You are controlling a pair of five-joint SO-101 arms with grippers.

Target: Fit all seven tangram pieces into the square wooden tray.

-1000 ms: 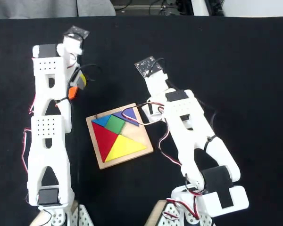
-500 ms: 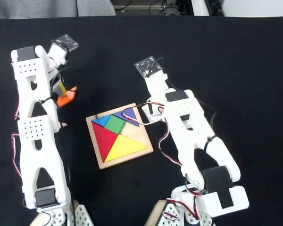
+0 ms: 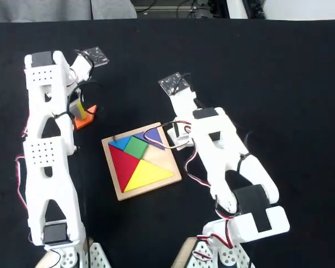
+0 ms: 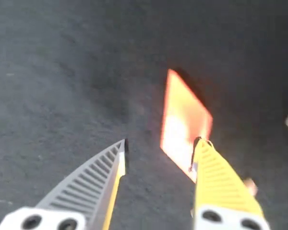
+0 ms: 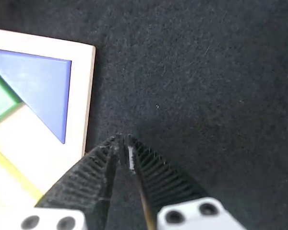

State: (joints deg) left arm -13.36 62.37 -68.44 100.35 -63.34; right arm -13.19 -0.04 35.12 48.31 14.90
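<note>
One orange piece lies outside the tray, just ahead of your left gripper's spread jaws and crowding one (long axis pointing away), while your right gripper rests pinched shut by the tray.

The overhead cam is fixed up high and looks down over the whole black table, with the arm bases at the near edge. Each wrist cam sits just behind its own fingers, looking along them from really close to the tabletop. The cam on the left gripper faces the orange piece past its spread fingers, and the overhead sees that piece too. The cam on the right gripper, fingers pinched together, faces the wooden tray at the corner holding the blue triangle, which the overhead also covers.
</note>
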